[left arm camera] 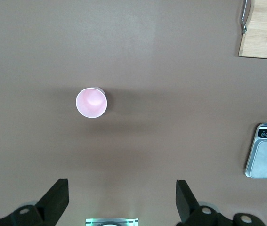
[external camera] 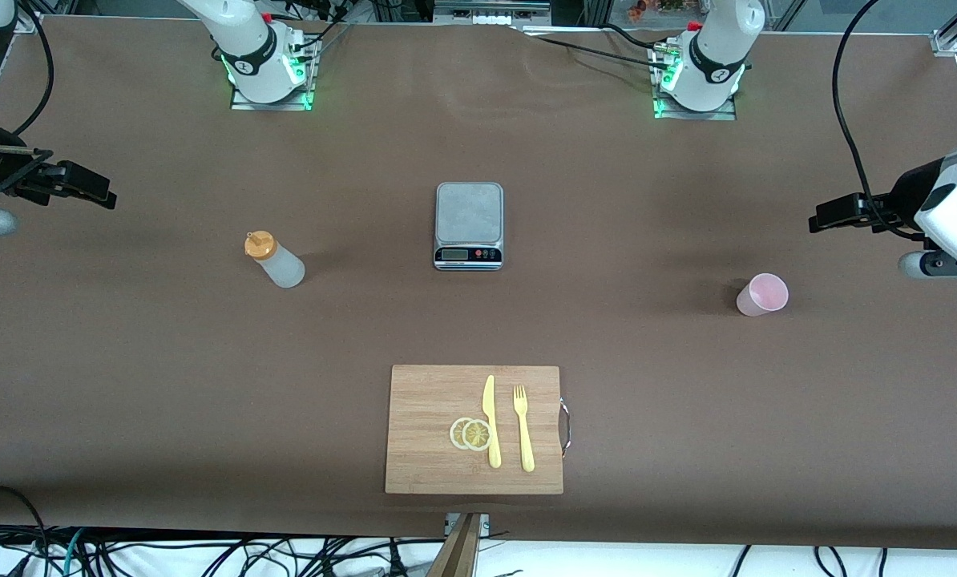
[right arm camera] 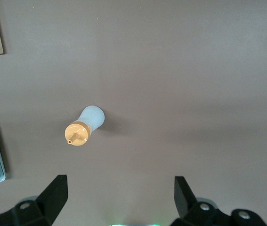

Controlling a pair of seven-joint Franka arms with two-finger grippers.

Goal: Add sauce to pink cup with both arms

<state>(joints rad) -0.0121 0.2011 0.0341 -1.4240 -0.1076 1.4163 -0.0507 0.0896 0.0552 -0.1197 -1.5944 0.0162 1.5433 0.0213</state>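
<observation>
So far nothing is done: no sauce is in the cup yet. The right hand (external camera: 86,188) hangs spread wide and holds nothing, over the table (external camera: 126,385) at its end. The sauce bottle (external camera: 275,260) stands near it. The pink cup (external camera: 762,294) stands untouched under the left hand (external camera: 835,215), spread wide too, empty

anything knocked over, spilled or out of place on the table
Nothing stands out. The sauce bottle and pink cup both stand upright, far apart, with no spill. Knife, fork and lemon slices lie neatly on the cutting board; the scale sits square.
</observation>
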